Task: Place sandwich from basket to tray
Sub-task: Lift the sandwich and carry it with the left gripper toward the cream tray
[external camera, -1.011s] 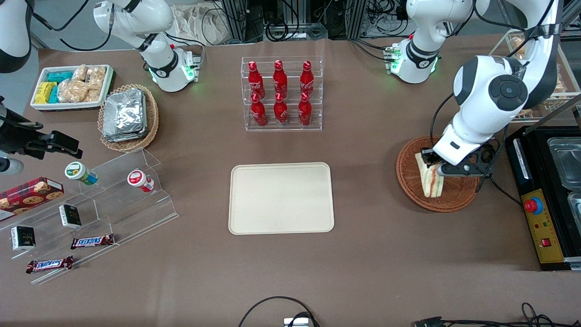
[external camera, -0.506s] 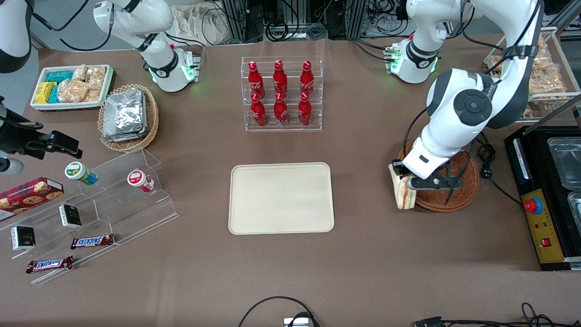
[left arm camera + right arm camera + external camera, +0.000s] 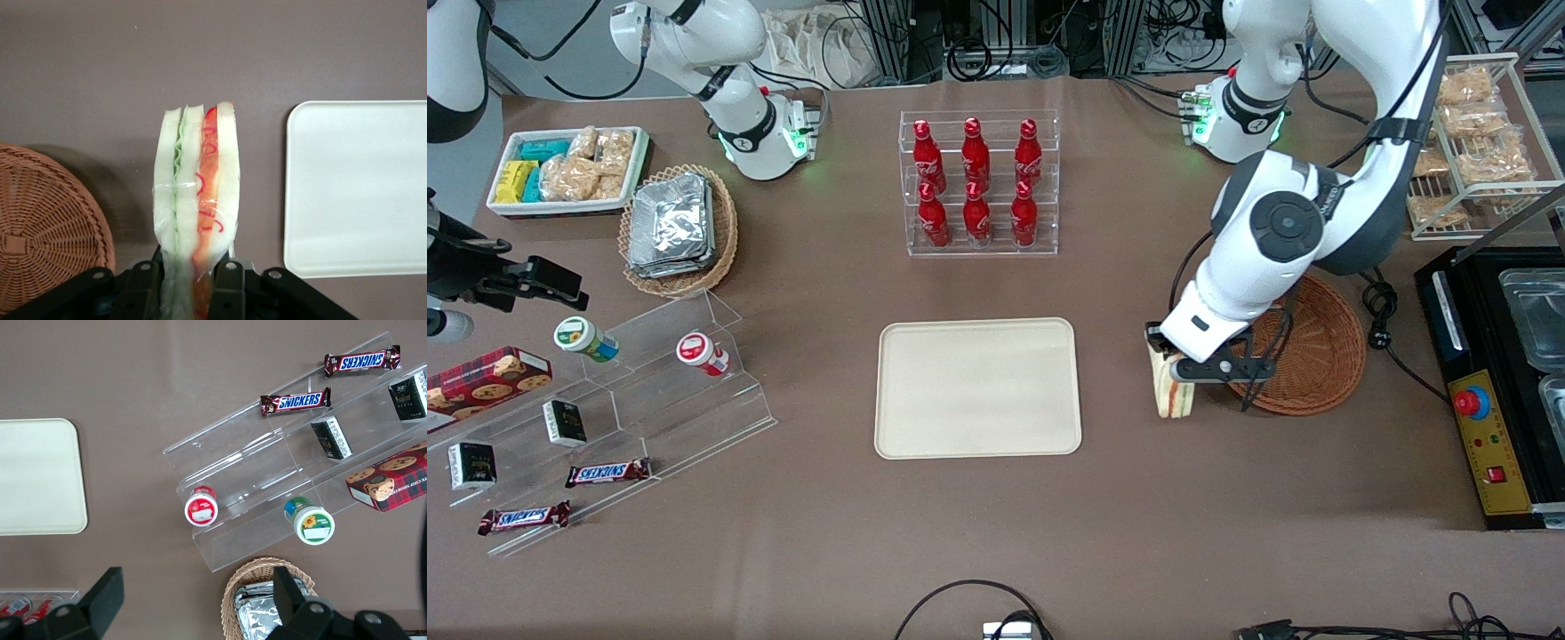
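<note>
End effector: I see my end effector [image 3: 1172, 369] clamped on the sandwich [image 3: 1170, 389], above bare table between basket [image 3: 1316, 356] and tray [image 3: 978, 388].
Grip: only one end is pinched.
Risk: I think slick wrap could slip, dropping it short.

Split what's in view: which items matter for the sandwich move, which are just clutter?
Job:
- wrapped triangular white-bread sandwich, clamped in the left arm's tool, between basket and tray
- round reddish-brown wicker basket
- flat cream rectangular tray

Clutter:
- red bottles in clear rack
- Snickers bars
- foil packs
</note>
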`<state>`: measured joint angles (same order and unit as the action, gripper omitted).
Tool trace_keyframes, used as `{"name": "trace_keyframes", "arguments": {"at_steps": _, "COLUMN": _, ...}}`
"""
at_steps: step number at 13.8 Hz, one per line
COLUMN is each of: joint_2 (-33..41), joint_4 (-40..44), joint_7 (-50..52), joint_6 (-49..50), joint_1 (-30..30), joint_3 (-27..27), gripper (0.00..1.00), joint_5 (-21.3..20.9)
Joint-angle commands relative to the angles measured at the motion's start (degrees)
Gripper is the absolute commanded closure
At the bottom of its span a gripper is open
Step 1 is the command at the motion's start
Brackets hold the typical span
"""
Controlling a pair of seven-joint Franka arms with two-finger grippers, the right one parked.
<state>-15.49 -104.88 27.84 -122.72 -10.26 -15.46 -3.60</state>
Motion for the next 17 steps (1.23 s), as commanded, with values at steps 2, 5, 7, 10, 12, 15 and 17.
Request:
{"name": "trace_keyframes", "arguments": {"at_steps": 2, "joint_2": -6.56, "joint_4": 7.40, "joint_7": 5.46, "joint_6": 1.96, "joint_1": -3.62, "joint_3": 0.16, "gripper": 0.72, "joint_5": -2.99}}
{"name": "trace_keyframes", "arguments": {"at_steps": 5, "joint_2": -10.07, "joint_4": 9.69, "joint_7": 7.22, "joint_6": 1.96, "joint_1": -6.87, "joint_3": 0.25, "gripper": 0.72, "joint_5": -4.47}}
{"name": "trace_keyframes", "arguments": {"at_steps": 7, "joint_2": -12.01, "joint_4": 11.00, "joint_7": 8.89, "joint_6": 1.61, "joint_1": -7.58, "joint_3": 0.16, "gripper": 0.72, "joint_5": -6.32}}
{"name": "trace_keyframes", "arguments": {"at_steps": 10, "joint_2": -14.91, "joint_4": 13.29, "joint_7": 9.42, "joint_6": 1.43, "joint_1": -10.56, "joint_3": 0.16, "gripper": 0.73, "joint_5": -6.68}}
{"name": "trace_keyframes", "arguments": {"at_steps": 12, "joint_2": -15.79, "joint_4": 13.47, "joint_7": 9.77, "joint_6": 1.34, "joint_1": -11.80, "joint_3": 0.25, "gripper": 0.73, "joint_5": -6.51}}
{"name": "trace_keyframes", "arguments": {"at_steps": 15, "joint_2": -17.37, "joint_4": 13.47, "joint_7": 10.48, "joint_6": -0.32, "joint_1": -12.68, "joint_3": 0.25, "gripper": 0.73, "joint_5": -6.33}}
{"name": "trace_keyframes", "arguments": {"at_steps": 17, "joint_2": -18.95, "joint_4": 14.35, "joint_7": 11.88, "joint_6": -2.08, "joint_1": -13.56, "joint_3": 0.25, "gripper": 0.73, "joint_5": -6.50}}
